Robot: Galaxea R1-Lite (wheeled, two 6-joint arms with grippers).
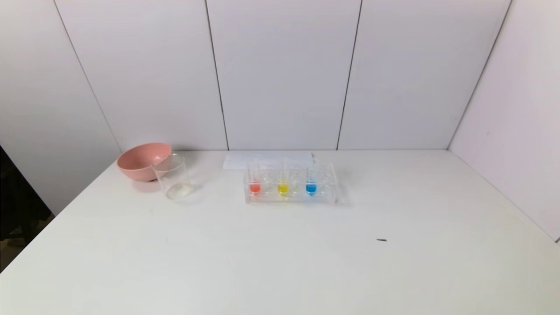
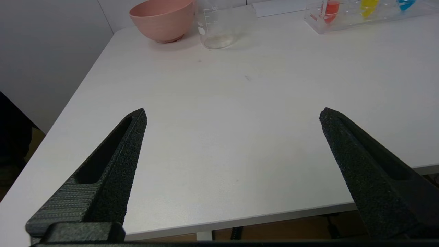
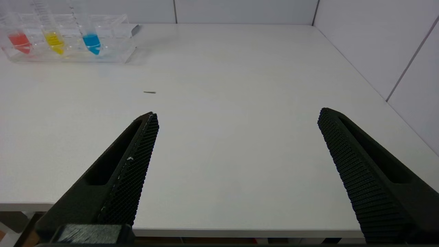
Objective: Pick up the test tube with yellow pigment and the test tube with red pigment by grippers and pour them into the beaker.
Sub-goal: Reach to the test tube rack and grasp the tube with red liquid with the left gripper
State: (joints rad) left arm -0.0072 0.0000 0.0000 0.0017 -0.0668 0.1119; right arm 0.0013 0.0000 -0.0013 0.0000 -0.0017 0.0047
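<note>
- Two containers stand at the left rear of the white counter [image 1: 280,262]: a round pink bowl [image 1: 143,161], whose inside cannot be seen, and just beside it, in front and to its right, a clear cylindrical glass beaker [image 1: 174,176] with printed graduations and nothing visible in it but a faint film at the bottom.
- Right of the beaker, near the middle of the counter, lies a long clear plastic tube rack [image 1: 291,183] with three slim clear tubes standing upright in it, side by side.
- Leftmost in the rack is the test tube with red pigment [image 1: 254,180], a small blob of orange-red liquid in its tip.
- Next is the test tube with yellow pigment [image 1: 283,180], a yellow blob in its tip.
- Rightmost is the blue-liquid tube [image 1: 311,180], blue at its tip.
- Behind the rack, a flat white sheet of paper [image 1: 267,160] lies by the wall.
- A small dark speck [image 1: 381,239] sits on the counter, right of the rack and nearer the front.
- Left gripper [image 2: 232,116] hangs over the counter's front left edge, spread wide, holding nothing.
- Right gripper [image 3: 237,116] hangs over the front right edge, likewise spread wide, holding nothing.
</note>
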